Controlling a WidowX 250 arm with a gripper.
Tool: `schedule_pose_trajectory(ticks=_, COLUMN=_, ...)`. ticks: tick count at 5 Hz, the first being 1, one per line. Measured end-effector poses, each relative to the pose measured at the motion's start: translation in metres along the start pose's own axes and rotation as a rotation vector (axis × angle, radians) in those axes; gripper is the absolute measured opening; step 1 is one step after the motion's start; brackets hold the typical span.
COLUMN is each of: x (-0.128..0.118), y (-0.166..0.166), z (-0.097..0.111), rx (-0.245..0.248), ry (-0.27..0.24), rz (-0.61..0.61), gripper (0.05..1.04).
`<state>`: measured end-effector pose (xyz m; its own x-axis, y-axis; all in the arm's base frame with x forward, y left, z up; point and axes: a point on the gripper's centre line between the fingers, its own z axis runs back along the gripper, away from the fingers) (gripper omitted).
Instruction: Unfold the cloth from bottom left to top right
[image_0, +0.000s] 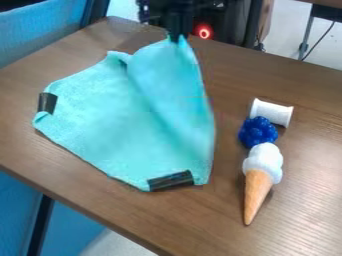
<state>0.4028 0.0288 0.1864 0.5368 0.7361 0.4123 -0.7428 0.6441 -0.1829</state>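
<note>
Turquoise soft fabric cloth (100, 130), part flat on the brown wood-look table (307, 175), part raised to a peak. Main risk: slip. The black two-finger gripper (176, 38) seems to have just a small tip of fabric, so a hard pull could free it and the raised part would drop in a heap. Letting go too soon or too high: same result, corner likely flops back over the middle. Pulling too far could drag the whole cloth, or tug at the short black strip at its left corner (47, 103) and the black strip along its near edge (171, 181). Small curled fold at the upper left edge may stay as a crease if the pull misses it. Wide swing right might sweep the white cylindrical spool (274, 113), bumpy dark blue ball (258, 132) or toy ice cream with white top and tan cone (258, 185).

Position: fingers pressed together on the cloth's peak, pinching it at the far side of the table. Rest of cloth hangs below them, spreading toward the near side, strips at the low end.
</note>
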Motion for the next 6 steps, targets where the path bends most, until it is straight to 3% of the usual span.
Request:
schedule_pose_trajectory(ticks=2, x=-0.012, y=-0.035, z=0.0, rx=-0.024, ry=0.011, rz=-0.022, gripper=0.051)
schedule_pose_trajectory(ticks=6, x=-0.025, y=-0.069, z=-0.024, rx=0.012, ry=0.036, rz=-0.004, gripper=0.051)
